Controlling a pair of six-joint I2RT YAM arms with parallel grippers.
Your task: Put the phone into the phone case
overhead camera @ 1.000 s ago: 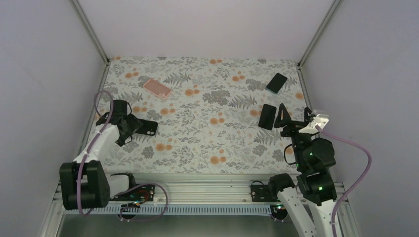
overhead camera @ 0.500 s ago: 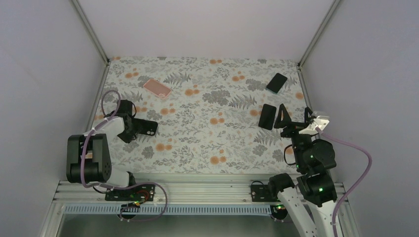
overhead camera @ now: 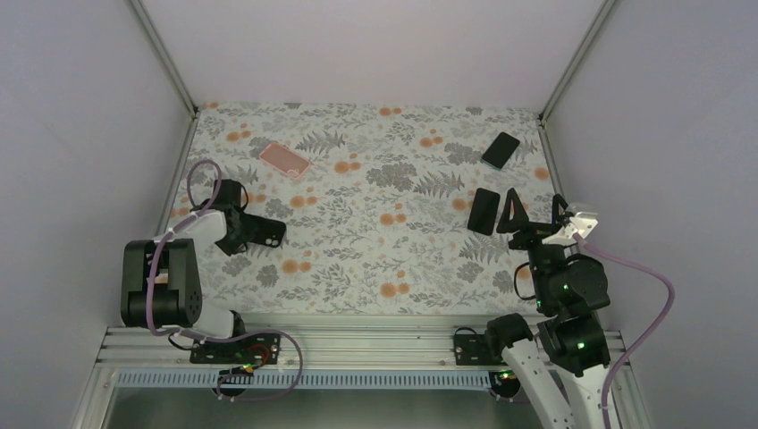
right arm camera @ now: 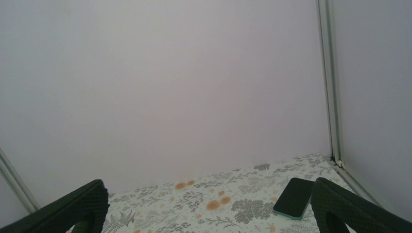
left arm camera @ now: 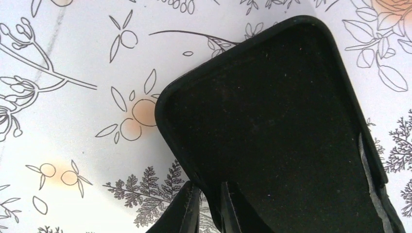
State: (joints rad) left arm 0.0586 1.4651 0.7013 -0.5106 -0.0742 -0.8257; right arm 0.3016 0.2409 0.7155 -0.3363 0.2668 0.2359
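Gripping, top view: the left gripper is low on the flowered cloth at one end of the black phone case, which lies flat and stretches away ahead of it.
Right arm, top view: the right gripper is raised and spread wide, holding nothing. A dark slab lies just off its left finger; whether that is a phone or a case I cannot tell.
Phone, top view: the phone lies flat ahead of the right gripper, well apart from the case.
Other item, top view: a pink slab lies ahead of the left gripper, apart from it.
Left wrist view: the case faces hollow side up. The fingers are drawn close together, with the near side wall of the case between them, so the grip looks made.
Right wrist view: both fingers stand far apart at the frame's lower corners, and the phone, dark with a teal edge, rests just inside the right finger, further off.
Step in hand: securing the case, as I judge it; the phone is not yet picked up.
Next move: the right gripper likely needs to reach forward, come down over the phone and close across it, while the left holds the case steady.
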